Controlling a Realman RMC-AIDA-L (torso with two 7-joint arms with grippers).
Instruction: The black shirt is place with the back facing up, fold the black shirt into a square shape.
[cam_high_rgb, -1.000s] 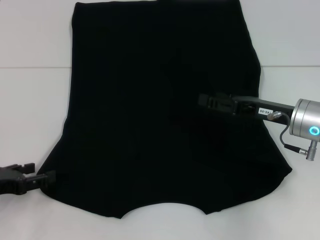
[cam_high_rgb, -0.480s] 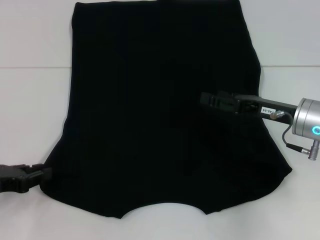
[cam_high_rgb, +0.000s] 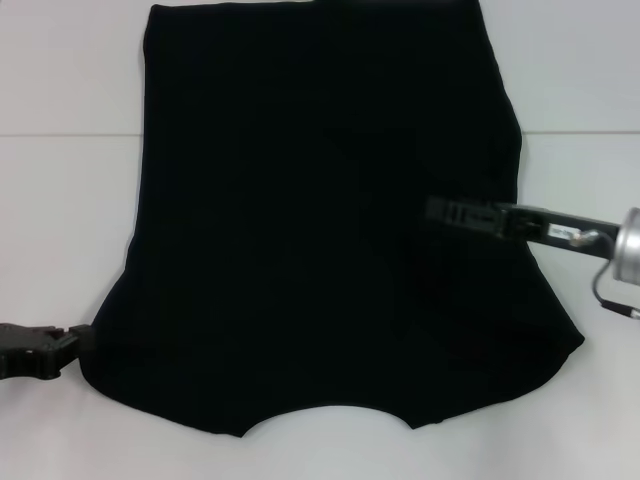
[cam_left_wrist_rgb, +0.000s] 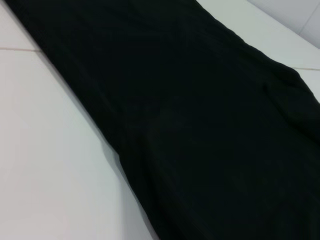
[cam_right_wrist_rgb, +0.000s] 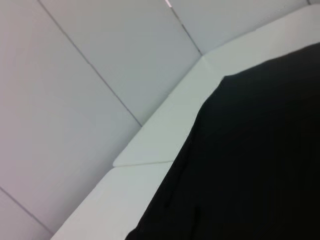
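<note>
the white table (cam_high_rgb: 60, 240) fills the scene, and the black shirt (cam_high_rgb: 320, 220) lies spread flat across most of it, its curved neckline on the edge nearest me and its sleeves flaring out to either side of that edge. from my left wrist the shirt (cam_left_wrist_rgb: 200, 125) runs as one dark sheet beside bare table (cam_left_wrist_rgb: 45, 150); from my right wrist the shirt (cam_right_wrist_rgb: 250, 165) shows with its edge against the table (cam_right_wrist_rgb: 150, 145) and a pale panelled wall (cam_right_wrist_rgb: 75, 75) beyond it.

my right pincer (cam_high_rgb: 440, 211) hangs over the shirt's right half, its arm reaching in from the shirt's right edge; i cannot tell whether it is apart or together. my left pincer (cam_high_rgb: 78, 340) sits at the tip of the shirt's left sleeve, touching the cloth there; whether it is clamped on the sleeve i cannot tell.
</note>
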